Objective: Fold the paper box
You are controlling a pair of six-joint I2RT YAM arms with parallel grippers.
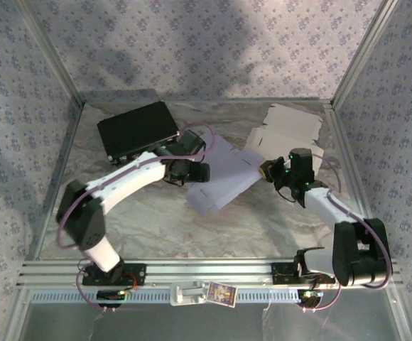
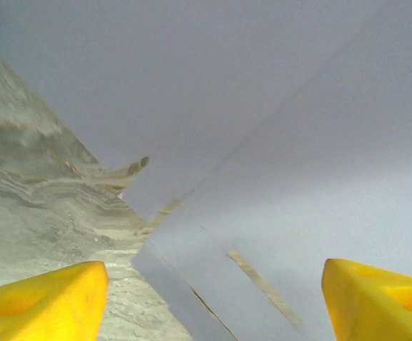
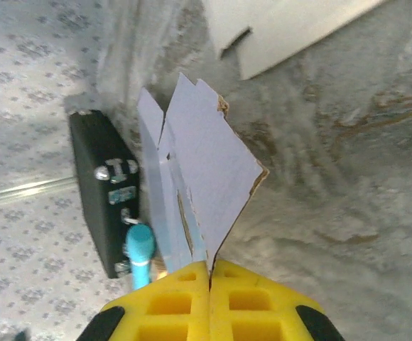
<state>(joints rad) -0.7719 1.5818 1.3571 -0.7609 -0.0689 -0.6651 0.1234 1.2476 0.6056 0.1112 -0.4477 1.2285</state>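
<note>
At the middle of the table, between the two arms, sits the pale lilac cardboard box blank. The right gripper is closed tight on its right-hand edge, with the panels standing edge-on above the fingers. The left gripper has its fingers set wide apart at the opposite side, holding nothing. Judge the sheet light, thin and springy: it should bend readily along its scored creases and buckle elsewhere. Take hold near a crease, not at a flap tip. Expect the smooth faces to slip under a weak pinch.
</note>
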